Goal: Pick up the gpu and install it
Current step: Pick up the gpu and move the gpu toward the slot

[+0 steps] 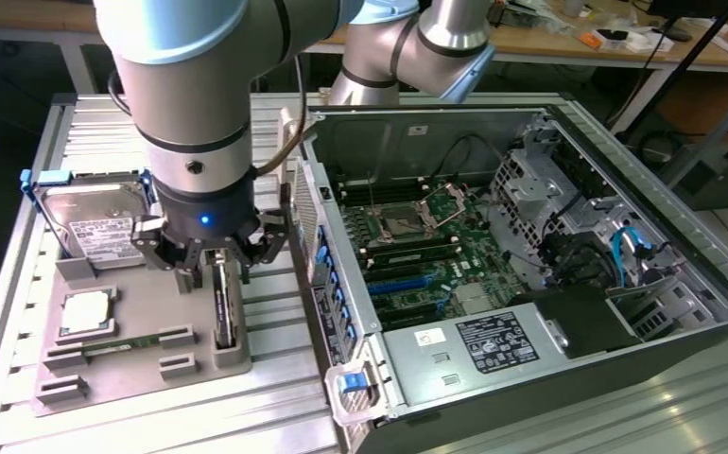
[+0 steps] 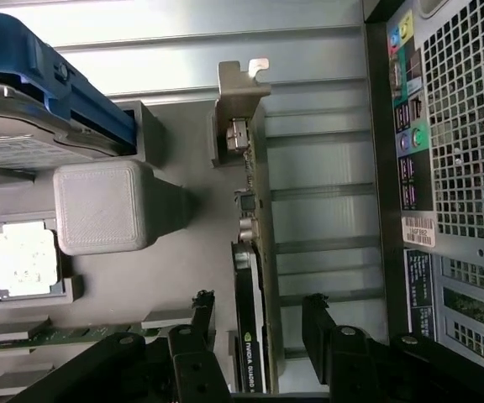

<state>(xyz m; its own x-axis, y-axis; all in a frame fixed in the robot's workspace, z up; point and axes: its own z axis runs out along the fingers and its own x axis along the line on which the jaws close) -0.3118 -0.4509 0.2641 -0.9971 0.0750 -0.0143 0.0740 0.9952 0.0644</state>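
Observation:
The gpu (image 1: 223,305) stands on its long edge in a slot of the grey holder tray (image 1: 125,374), beside the open computer case (image 1: 528,236). In the wrist view the gpu (image 2: 255,243) appears edge-on, with its silver end bracket (image 2: 240,92) at the far end and a black fan shroud nearer the camera. My gripper (image 1: 213,270) hangs directly over the card. It is open, and its two black fingers (image 2: 202,312) straddle the card's thin edge, with a gap on each side of my gripper (image 2: 257,309).
On the tray lie a silver hard drive (image 1: 93,222) in a blue caddy, a square processor (image 1: 87,312) and a narrow green memory stick (image 1: 125,342). The case's perforated rear panel (image 2: 465,126) stands close beside the card. The motherboard (image 1: 415,246) lies exposed inside the case.

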